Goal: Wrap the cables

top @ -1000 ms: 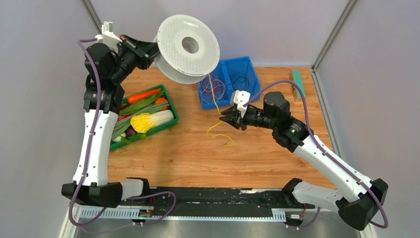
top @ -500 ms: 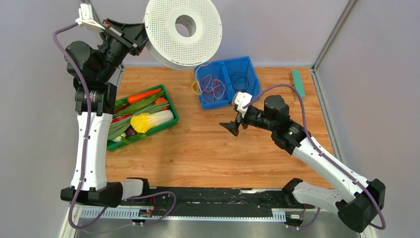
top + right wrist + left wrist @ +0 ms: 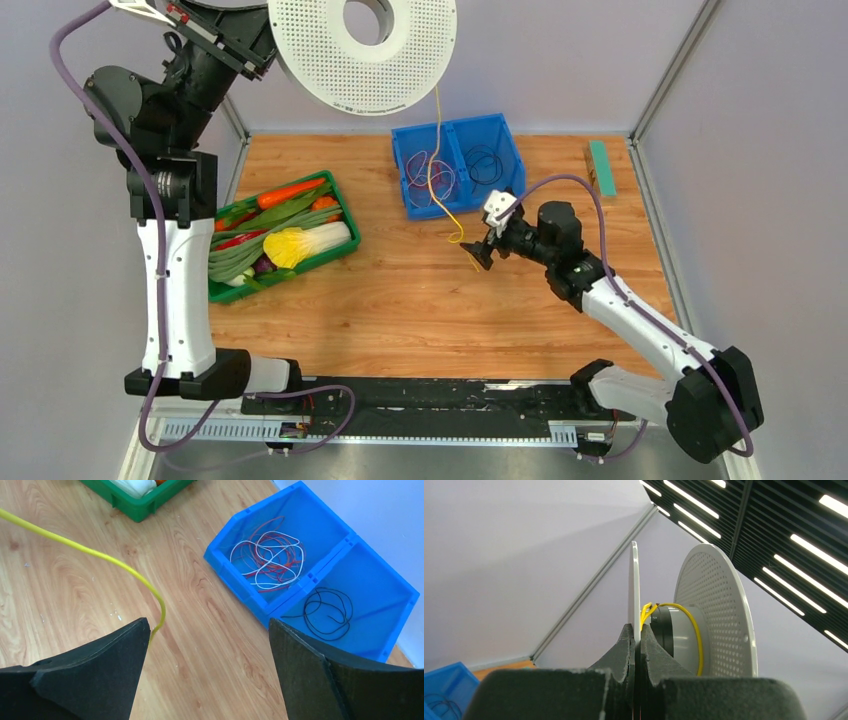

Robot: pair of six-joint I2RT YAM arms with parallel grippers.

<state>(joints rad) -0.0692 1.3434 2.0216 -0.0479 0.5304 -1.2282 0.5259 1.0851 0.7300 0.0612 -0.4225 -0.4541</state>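
one spool [image 3: 362, 50] raised higher by left gripper [image 3: 266, 46], yellow cable [image 3: 437, 130] dangling

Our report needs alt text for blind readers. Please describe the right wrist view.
A yellow cable crosses the wooden table from the upper left and bends down beside one of the right gripper's open jaws. Beyond, a blue bin holds a red and white wire tangle in one compartment and a black wire in the other.

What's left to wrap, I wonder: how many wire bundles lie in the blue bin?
2: a red-and-white tangle in the left compartment of the blue bin, a black coil in the right one. None looks hidden.
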